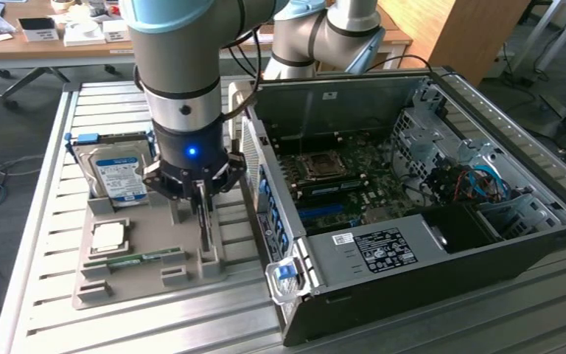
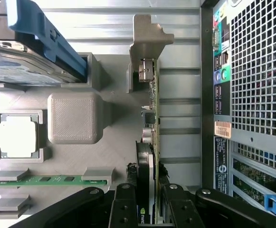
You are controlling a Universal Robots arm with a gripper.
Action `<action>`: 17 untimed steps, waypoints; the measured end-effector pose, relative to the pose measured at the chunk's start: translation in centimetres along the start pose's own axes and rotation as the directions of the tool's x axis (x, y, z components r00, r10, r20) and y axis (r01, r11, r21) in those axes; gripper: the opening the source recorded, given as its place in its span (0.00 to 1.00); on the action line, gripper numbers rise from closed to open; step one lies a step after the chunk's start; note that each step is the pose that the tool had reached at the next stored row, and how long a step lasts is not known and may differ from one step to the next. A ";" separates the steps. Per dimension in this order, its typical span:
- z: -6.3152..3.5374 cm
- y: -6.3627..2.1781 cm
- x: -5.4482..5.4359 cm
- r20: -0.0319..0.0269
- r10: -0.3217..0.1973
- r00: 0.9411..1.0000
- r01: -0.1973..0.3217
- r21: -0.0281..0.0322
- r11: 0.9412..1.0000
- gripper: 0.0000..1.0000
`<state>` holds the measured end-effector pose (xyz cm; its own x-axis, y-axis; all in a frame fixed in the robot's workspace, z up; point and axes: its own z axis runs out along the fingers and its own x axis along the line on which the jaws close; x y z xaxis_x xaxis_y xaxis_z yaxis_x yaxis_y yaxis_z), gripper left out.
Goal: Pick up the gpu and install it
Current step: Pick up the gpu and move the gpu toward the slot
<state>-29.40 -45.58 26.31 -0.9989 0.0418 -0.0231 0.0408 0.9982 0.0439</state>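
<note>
The gpu (image 2: 153, 118) is a thin green card standing on edge in a slot of the grey holder tray (image 2: 114, 156), its silver bracket (image 2: 147, 71) at the far end and its black fan side between my fingers. My gripper (image 2: 149, 202) is shut on the gpu, with one black finger (image 2: 123, 206) pressed on each face. In the exterior view the gripper (image 1: 203, 193) hangs straight down over the gpu (image 1: 205, 232), which still sits in the tray (image 1: 116, 284) beside the open computer case (image 1: 519, 243).
On the tray lie a silver hard drive (image 1: 121, 177) in a blue bracket, a square processor (image 1: 109, 236) and a narrow green memory stick (image 1: 141, 259). The case's perforated rear panel (image 2: 256, 66) stands close beside the gpu. The motherboard (image 1: 352, 177) lies exposed inside the case.
</note>
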 end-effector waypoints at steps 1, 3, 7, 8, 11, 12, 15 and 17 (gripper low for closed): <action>-0.12 0.00 0.0 0.000 0.000 1.000 0.000 0.000 1.000 0.27; -0.39 0.02 0.0 0.000 0.000 1.000 0.000 0.000 1.000 0.27; -0.91 0.04 0.0 0.000 0.000 1.000 0.000 -0.001 1.000 0.27; -1.03 0.04 0.0 0.000 0.000 1.000 0.000 -0.001 1.000 0.27; -1.37 0.06 0.0 0.000 0.000 1.000 0.000 -0.001 1.000 0.27; -1.48 0.06 0.0 0.000 0.000 1.000 0.000 -0.001 1.000 0.27; -1.77 0.08 0.0 0.000 0.000 1.000 0.000 -0.002 1.000 0.27; -1.95 0.08 0.0 0.000 0.000 1.000 0.000 -0.002 1.000 0.27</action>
<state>-29.40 -45.58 28.26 -0.9989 0.0419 -0.0229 0.0408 0.9981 0.0462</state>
